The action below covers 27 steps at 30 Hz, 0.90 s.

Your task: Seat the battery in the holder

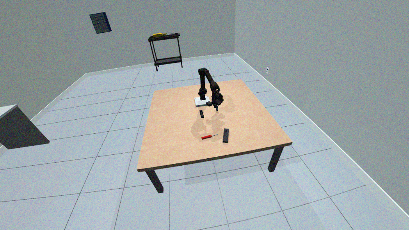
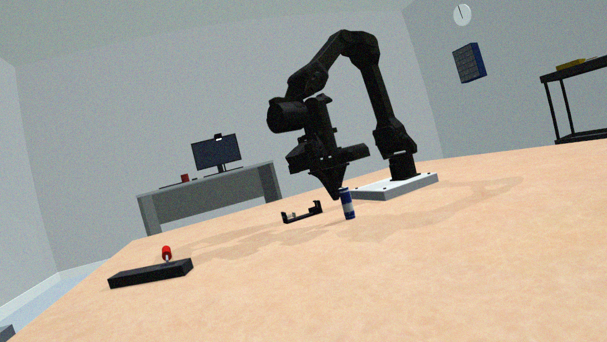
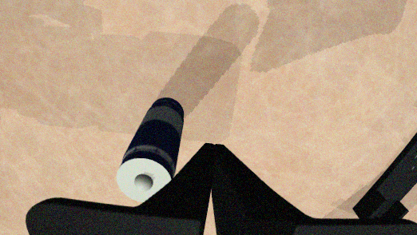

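While the black arm (image 2: 361, 80) bends down over the wooden table (image 2: 424, 254), its gripper (image 2: 334, 195) points at the table top with both fingers pressed together into a single point, holding nothing. In the exterior view, that closed tip sits just left of the top of the battery (image 2: 347, 203), which stands upright near the centre of the frame; whether the two touch cannot be told. The battery is dark blue with a pale band. In the wrist view the battery (image 3: 153, 148) fills the centre left, its pale round end facing the camera, with the dark closed gripper (image 3: 212, 148) just to its right and its long shadow stretching to the upper right. The black holder (image 2: 301, 213) lies flat on the table, a little left of the battery and apart from it. Toward the lower left of the exterior view lie a red-handled screwdriver (image 2: 166, 253) and a flat black block (image 2: 149, 273), well apart from the arm. The arm's white base plate (image 2: 392, 186) sits right of centre.
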Tool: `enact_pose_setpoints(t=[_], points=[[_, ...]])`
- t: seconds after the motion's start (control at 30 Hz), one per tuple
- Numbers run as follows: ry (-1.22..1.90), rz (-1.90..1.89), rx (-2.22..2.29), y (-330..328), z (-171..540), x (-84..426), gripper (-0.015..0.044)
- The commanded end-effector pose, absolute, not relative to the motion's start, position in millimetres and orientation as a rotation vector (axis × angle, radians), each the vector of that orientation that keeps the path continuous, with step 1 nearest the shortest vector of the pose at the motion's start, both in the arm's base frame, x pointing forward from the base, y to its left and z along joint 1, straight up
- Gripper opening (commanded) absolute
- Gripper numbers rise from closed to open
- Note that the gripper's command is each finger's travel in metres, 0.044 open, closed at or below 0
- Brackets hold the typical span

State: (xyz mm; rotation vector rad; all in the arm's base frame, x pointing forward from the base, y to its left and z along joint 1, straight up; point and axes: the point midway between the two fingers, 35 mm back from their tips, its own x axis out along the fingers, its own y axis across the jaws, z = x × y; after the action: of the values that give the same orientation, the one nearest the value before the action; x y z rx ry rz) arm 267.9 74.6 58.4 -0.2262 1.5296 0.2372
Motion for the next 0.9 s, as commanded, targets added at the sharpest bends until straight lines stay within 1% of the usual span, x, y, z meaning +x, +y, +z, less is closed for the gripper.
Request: enact_pose_setpoints(t=[0.0, 0.87], points=[[1.53, 0.238, -0.22, 80.1, 58.0, 266.8, 0.0], [1.531, 0.242, -0.217, 121.3, 58.4, 252.8, 0.0]])
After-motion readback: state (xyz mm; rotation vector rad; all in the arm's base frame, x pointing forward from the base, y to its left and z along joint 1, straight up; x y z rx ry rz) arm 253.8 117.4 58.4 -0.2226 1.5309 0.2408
